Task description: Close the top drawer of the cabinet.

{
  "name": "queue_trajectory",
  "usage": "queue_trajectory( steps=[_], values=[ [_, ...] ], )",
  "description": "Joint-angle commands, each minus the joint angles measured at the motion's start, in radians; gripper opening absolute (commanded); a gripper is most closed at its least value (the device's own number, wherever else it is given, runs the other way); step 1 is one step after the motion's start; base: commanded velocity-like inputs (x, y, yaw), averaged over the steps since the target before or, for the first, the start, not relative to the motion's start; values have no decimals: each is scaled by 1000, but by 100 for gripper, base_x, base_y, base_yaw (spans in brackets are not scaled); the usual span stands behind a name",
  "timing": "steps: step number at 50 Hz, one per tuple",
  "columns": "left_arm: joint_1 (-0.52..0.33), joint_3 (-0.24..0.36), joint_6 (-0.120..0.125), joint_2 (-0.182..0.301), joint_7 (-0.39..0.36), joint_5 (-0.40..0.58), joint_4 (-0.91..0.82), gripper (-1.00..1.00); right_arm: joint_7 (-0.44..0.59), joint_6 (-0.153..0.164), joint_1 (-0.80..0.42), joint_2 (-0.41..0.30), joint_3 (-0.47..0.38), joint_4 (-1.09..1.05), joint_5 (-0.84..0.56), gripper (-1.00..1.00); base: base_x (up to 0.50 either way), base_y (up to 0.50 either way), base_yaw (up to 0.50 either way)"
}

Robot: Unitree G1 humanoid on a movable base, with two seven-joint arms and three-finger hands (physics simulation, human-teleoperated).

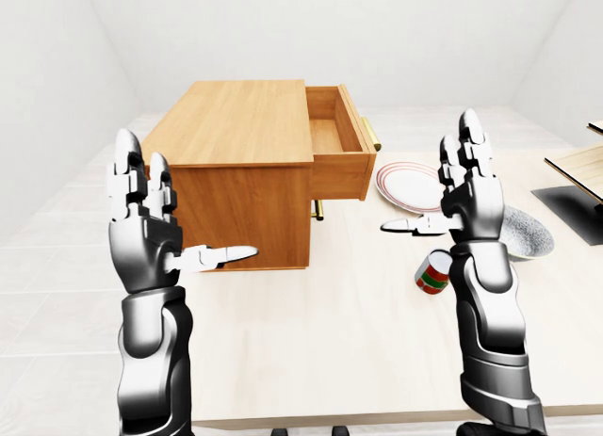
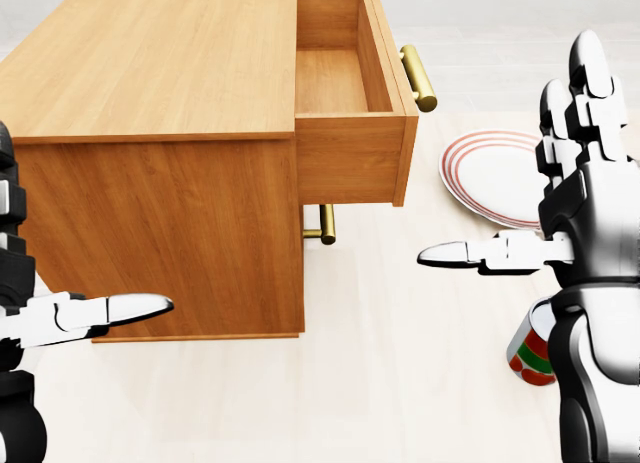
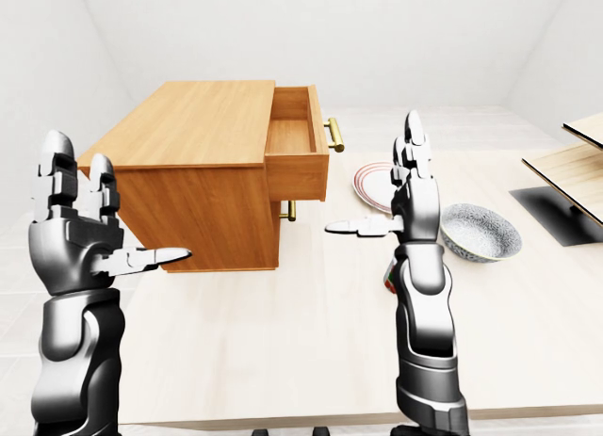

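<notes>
A wooden cabinet (image 2: 150, 73) stands on the pale table, filling the upper left of the head view. Its top drawer (image 2: 335, 83) is pulled out to the right and looks empty inside, with a brass handle (image 2: 418, 78) on its face. A second brass handle (image 2: 325, 225) shows below it. My right hand (image 2: 555, 198) is open, fingers upright and thumb pointing left, to the right of the drawer and lower in the view, touching nothing. Low at the left, my left hand (image 1: 170, 224) is open too, beside the cabinet's near side panel.
A red-rimmed white plate (image 2: 490, 173) lies right of the drawer, partly behind my right hand. A red and green can (image 1: 433, 272) stands by my right forearm. A speckled bowl (image 3: 480, 231) sits farther right, with a dark mat (image 1: 575, 210) and wooden shelves at the right edge.
</notes>
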Motion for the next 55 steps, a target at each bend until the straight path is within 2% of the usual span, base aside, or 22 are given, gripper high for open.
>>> queue_trajectory(
  steps=[1, 55],
  values=[
    [-2, -5, 0, -1, 0, 8, 4, 100, -2, 0, -42, -7, 20, 86, 1, 100, 0, 0, 0],
    [7, -10, 0, -6, -3, 11, -3, 100, 8, 0, -228, 60, 124, 384, -8, 100, 0, 0, 0]
  ],
)
